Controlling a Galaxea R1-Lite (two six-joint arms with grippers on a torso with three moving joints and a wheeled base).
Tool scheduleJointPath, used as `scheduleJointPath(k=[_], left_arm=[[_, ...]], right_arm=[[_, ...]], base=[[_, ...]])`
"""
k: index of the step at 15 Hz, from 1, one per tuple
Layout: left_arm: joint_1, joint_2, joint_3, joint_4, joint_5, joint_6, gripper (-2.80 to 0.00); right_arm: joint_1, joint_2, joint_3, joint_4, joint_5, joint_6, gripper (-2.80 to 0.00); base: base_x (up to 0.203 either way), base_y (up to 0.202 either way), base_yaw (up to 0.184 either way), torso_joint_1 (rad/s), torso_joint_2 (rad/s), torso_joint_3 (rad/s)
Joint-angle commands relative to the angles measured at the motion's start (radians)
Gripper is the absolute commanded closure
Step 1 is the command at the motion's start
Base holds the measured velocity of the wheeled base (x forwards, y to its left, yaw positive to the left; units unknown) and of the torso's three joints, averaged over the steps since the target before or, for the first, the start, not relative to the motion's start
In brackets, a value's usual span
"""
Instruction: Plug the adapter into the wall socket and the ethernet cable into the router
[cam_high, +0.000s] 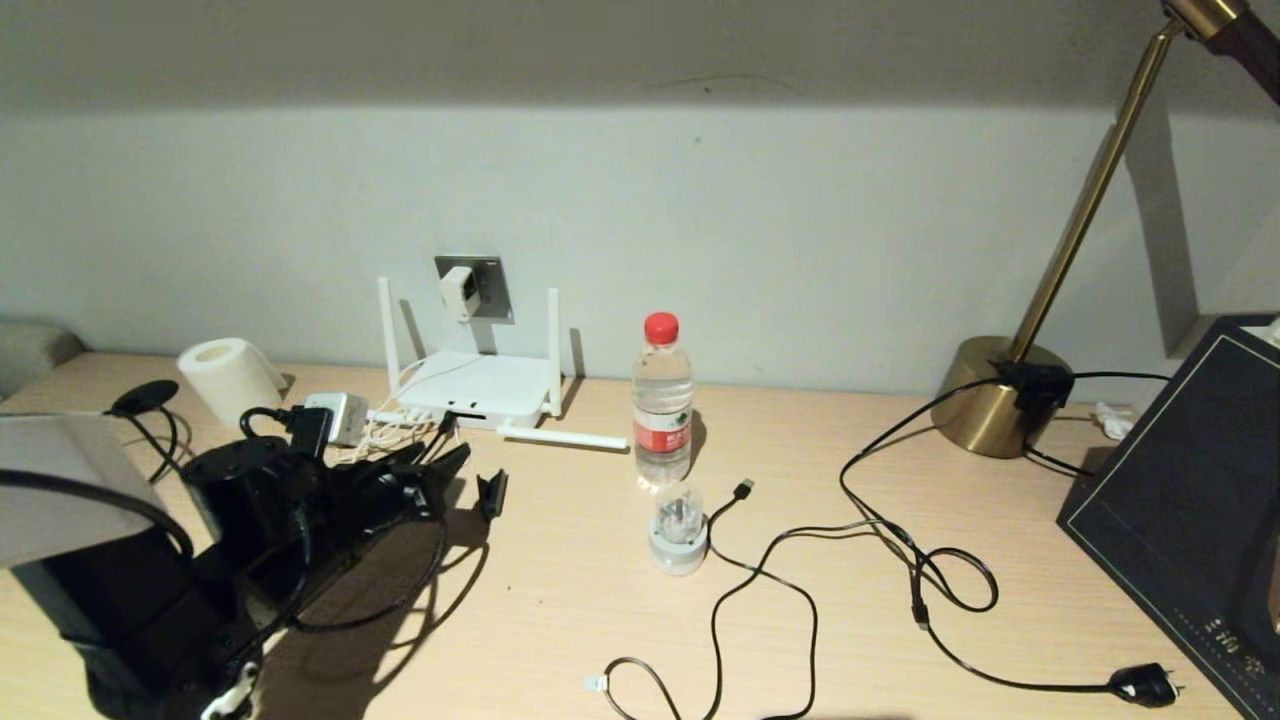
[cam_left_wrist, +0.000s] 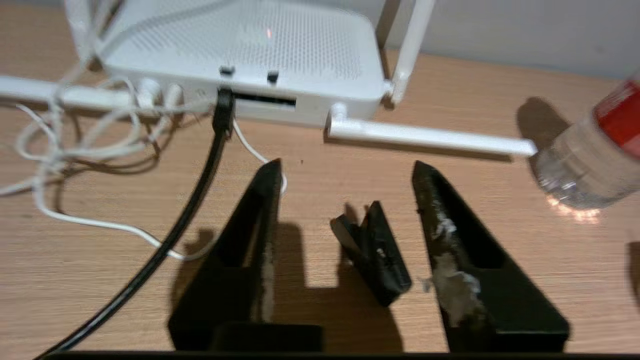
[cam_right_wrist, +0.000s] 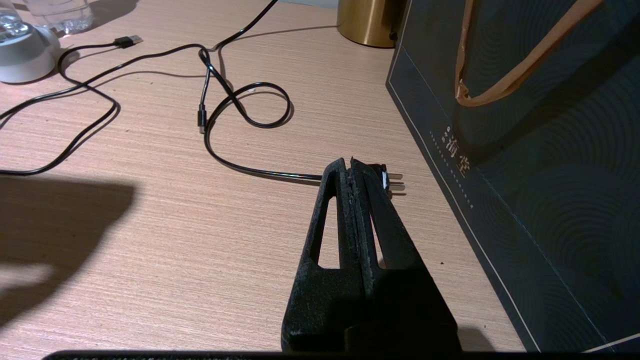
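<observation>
The white adapter sits in the grey wall socket, and its thin cord drops to the white router below. The black ethernet cable has its plug in a port on the router's front edge. Its round disc end lies at the far left. My left gripper is open just in front of the router, holding nothing, and also shows in the head view. My right gripper is shut and empty, low over the table at the right.
A small black clip-like piece lies on the table under the left fingers. A water bottle, a clear-domed gadget, a USB cable, a mains plug, a brass lamp and a dark bag fill the right side. A paper roll stands left.
</observation>
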Motion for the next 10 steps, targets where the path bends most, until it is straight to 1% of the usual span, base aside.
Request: scheduleJointPath(k=[1,2,4,5,6,7,8,10], left_arm=[[-0.007,-0.145,0.037,-0.010,0.001,0.004,0.00],[-0.016,-0.218,0.037,-0.010,0.003,0.022,0.00],[-0.032,-0.385,0.013,-0.004,0.028,0.092,0.00],[-0.036,-0.486,0.001,0.027,0.041,0.123,0.00],[-0.039,-0.598,-0.013,0.089,0.051,0.151,0.00],[-0.041,-0.716,-0.023,0.193,0.058,0.181,0.00],[-0.042,-0.838,-0.019,0.334,0.063,0.209,0.00],[-0.044,-1.082,0.036,0.638,0.067,0.243,0.00]], right_arm=[[0.000,0.001,0.000,0.001,0.001,-0.001,0.00],[0.000,0.001,0.000,0.001,0.001,-0.001,0.00],[0.000,0.001,0.000,0.001,0.001,-0.001,0.00],[0.000,0.001,0.001,0.001,0.001,-0.001,0.00],[0.000,0.001,0.001,0.001,0.001,-0.002,0.00],[0.000,0.001,0.001,0.001,0.001,-0.001,0.00],[0.000,0.001,0.001,0.001,0.001,-0.001,0.00],[0.000,0.001,0.001,0.001,0.001,-0.001,0.00]], base=[[0.000,0.000,0.000,0.000,0.00,0.000],[0.000,0.000,0.000,0.000,0.00,0.000],[0.000,0.000,0.000,0.000,0.00,0.000],[0.000,0.000,0.000,0.000,0.00,0.000],[0.000,0.000,0.000,0.000,0.00,0.000],[0.000,0.000,0.000,0.000,0.00,0.000],[0.000,0.000,0.000,0.000,0.00,0.000],[0.000,0.000,0.000,0.000,0.00,0.000]])
